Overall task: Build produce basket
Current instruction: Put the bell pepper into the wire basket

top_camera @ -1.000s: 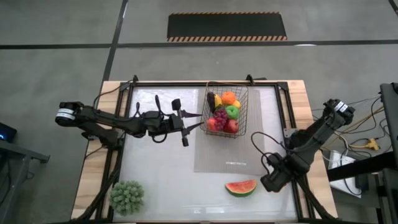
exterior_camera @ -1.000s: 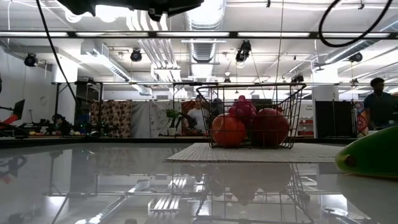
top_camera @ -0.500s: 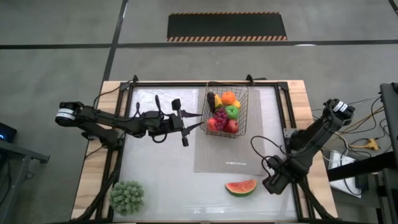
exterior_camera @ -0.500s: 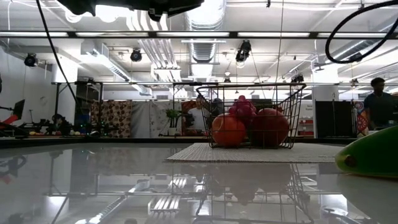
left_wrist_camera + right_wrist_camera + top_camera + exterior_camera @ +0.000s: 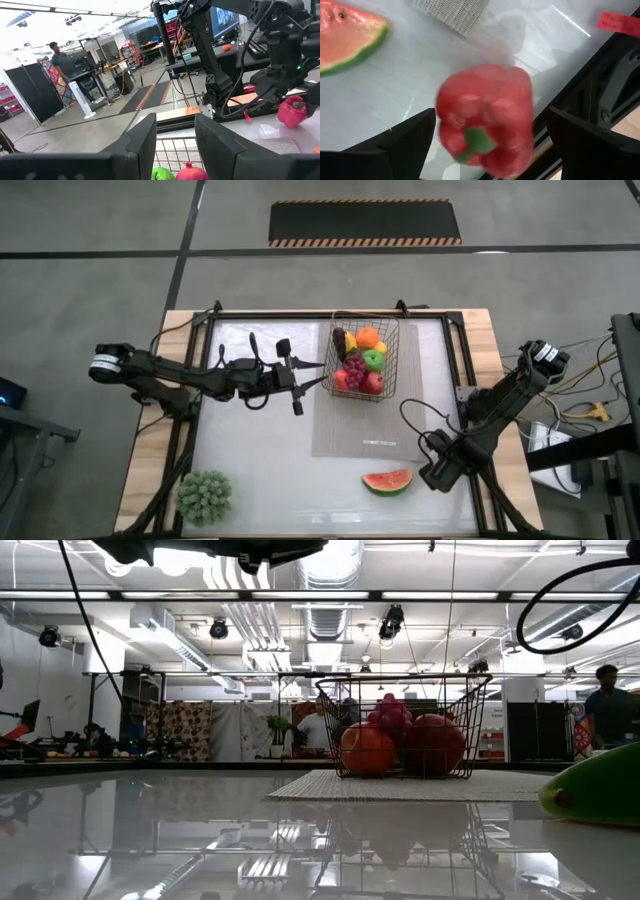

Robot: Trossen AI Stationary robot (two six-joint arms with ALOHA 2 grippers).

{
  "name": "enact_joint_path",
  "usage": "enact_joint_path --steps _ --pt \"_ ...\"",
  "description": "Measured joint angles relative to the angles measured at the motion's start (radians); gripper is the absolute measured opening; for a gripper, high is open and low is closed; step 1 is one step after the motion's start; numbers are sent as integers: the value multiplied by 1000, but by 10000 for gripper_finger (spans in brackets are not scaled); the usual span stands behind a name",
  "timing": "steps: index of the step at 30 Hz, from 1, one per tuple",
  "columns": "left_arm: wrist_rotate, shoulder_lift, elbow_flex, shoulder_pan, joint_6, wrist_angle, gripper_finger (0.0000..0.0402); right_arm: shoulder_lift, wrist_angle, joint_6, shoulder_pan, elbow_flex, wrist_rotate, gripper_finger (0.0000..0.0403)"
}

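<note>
The black wire basket [image 5: 391, 330] stands on the far end of a grey mat [image 5: 365, 425]. It holds red apples, a green apple [image 5: 373, 360], an orange, purple grapes and a dark eggplant. My left gripper [image 5: 322, 373] hangs level above the basket's left rim, slightly open, with nothing between its fingers [image 5: 142, 142]. A watermelon slice [image 5: 387, 480] lies on the table near the front right. Just right of it a red pepper [image 5: 485, 117] lies on the table. My right gripper [image 5: 438, 472] points down over the pepper, open, one finger [image 5: 410, 137] on either side and clear of it.
A green knobbly clump [image 5: 205, 495] sits at the table's near left corner. The black frame rail [image 5: 615, 95] along the table's right edge runs close beside the pepper. Bare white tabletop [image 5: 260, 450] lies between the mat and the left side.
My right gripper has sunk toward the table beside the watermelon slice, its fingers still wide apart. The cable loop above it has dropped lower in the low view.
</note>
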Motion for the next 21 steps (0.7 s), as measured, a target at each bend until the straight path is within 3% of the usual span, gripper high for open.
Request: enact_joint_path --steps 4,14,21 --pt "0 0 0 0 0 0 118 0 4 -9 0 -16 11 352" --pt "0 0 0 0 0 0 118 -9 8 -13 0 -33 13 252" --pt "0 0 0 0 0 0 118 -34 10 -19 -1 -33 15 243"
